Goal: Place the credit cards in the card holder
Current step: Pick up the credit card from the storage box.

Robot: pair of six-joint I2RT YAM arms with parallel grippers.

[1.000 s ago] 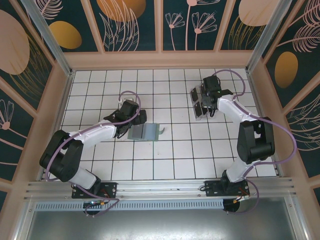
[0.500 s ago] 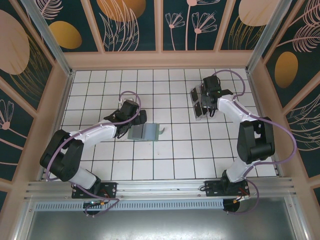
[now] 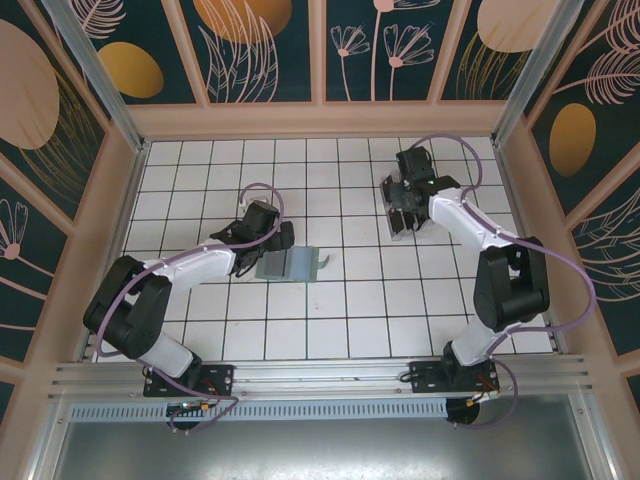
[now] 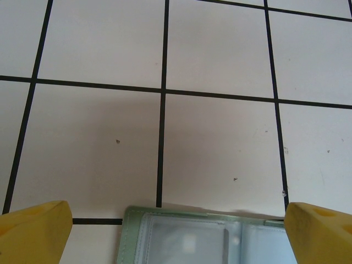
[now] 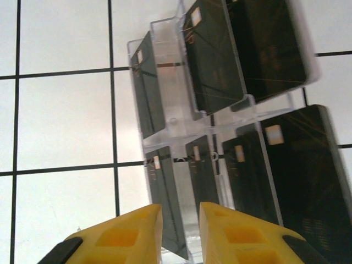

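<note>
The sage card holder [image 3: 290,265] lies flat on the tiled worktop [image 3: 350,310]. Its edge sits between the widely spread fingers of the left gripper [image 4: 176,223], which holds nothing. The left arm reaches forward, bent low. The black credit cards [image 5: 214,60] stand in a clear rack [image 5: 165,71] at the right rear. The right arm stretches over the rack. The right gripper [image 5: 180,220] is part open above the cards, with none between its fingers.

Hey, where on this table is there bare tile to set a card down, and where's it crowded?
Free: the tiles between the card holder and the clear rack, and the near rows in front of the holder. Crowded: the rack, packed with credit cards at the right fingers, and the holder's edge by the left fingers.
</note>
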